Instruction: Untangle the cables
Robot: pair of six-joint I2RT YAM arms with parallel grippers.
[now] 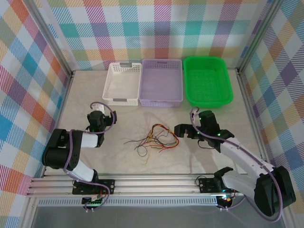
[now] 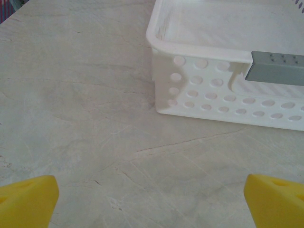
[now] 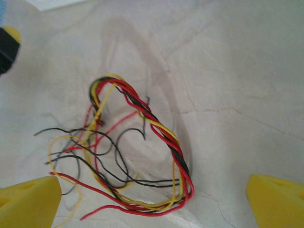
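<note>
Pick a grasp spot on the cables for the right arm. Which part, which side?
The twisted red-yellow-black stretch on the right side of the cables, where the strands run together as one cord; the left side is loose single ends. Come from above with the open right end effector, jaws across the twist. Likely the firmest hold.

Rectangular perforated plastic baskets: 3, namely 1 white basket (image 1: 122, 85), 1 lilac basket (image 1: 162, 83) and 1 green basket (image 1: 207, 80).
Tangle of thin flexible cables (image 1: 156, 137): 1 bundle, 3 colours (red, yellow, black); strand count per colour cannot be told.
Yellow-tipped two-finger grippers: 2, namely 1 left gripper (image 2: 152, 203) and 1 right gripper (image 3: 153, 203).
Beige marble-look table (image 1: 156, 162): 1.
</note>
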